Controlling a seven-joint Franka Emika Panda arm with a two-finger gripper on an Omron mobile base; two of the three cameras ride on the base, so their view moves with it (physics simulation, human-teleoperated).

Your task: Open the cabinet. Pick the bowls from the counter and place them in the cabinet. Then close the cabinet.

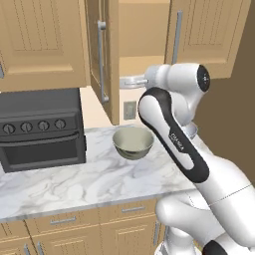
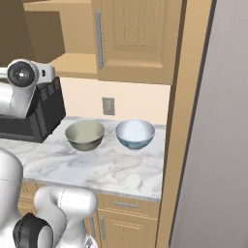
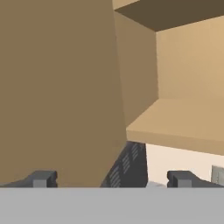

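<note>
Claw (image 3: pixel 112 178) released, fingers wide apart, close to the swung-open left door (image 3: pixel 57 87) of the cabinet (image 1: pixel 142 35), olive-grey bowl (image 2: pixel 85 135) and white patterned bowl (image 2: pixel 135 133) side by side on the marble bench (image 2: pixel 97 167), black oven (image 1: pixel 41 129) to their left, wall outlet (image 2: pixel 108 106) behind them.

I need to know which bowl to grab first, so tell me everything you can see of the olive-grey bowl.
The dull olive-grey round bowl is deep, with a cream inside and a thin pale rim, and looks like glazed ceramic. It is empty and stands upright on the white marble counter with grey veins, nothing else touching it. In the right base view the white bowl with a pale blue pattern stands to its right, a small gap between them, and the black oven is on its other side. It sits below the open light-oak wall cabinet.
</note>
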